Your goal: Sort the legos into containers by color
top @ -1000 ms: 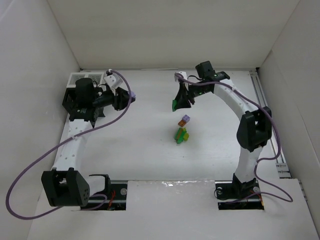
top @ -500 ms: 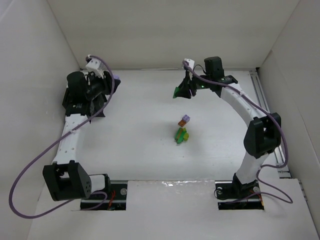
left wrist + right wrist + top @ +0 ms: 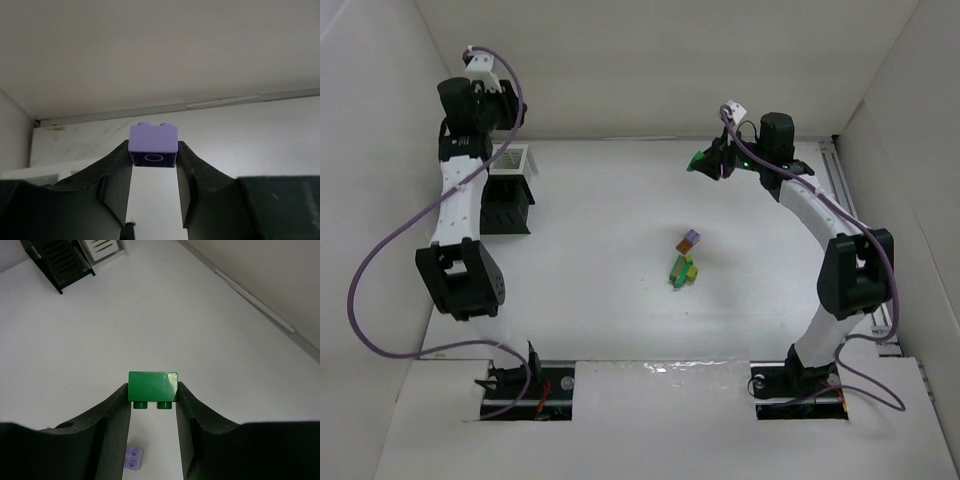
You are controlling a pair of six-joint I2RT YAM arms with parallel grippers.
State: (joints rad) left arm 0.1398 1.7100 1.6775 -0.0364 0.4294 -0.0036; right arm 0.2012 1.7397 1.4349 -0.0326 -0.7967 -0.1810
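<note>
The slatted rack [image 3: 510, 208] sits at the counter's [image 3: 610, 310] far left, its contents too dim to tell. The left hand [image 3: 153, 152] pinches a lilac brick [image 3: 153, 139], the right hand [image 3: 152, 396] a green brick [image 3: 152, 385].

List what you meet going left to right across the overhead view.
Slatted rack → loose legos → right arm's elbow. The right gripper and its green lego overlap the loose legos' span, so they are left out.

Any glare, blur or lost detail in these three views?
Top external: even light, soft shadows, a glare streak along the table at its near edge. Left wrist: purple brick sharp, the black fingers nearly featureless. Right wrist: green brick sharp with a faint sheen.
</note>
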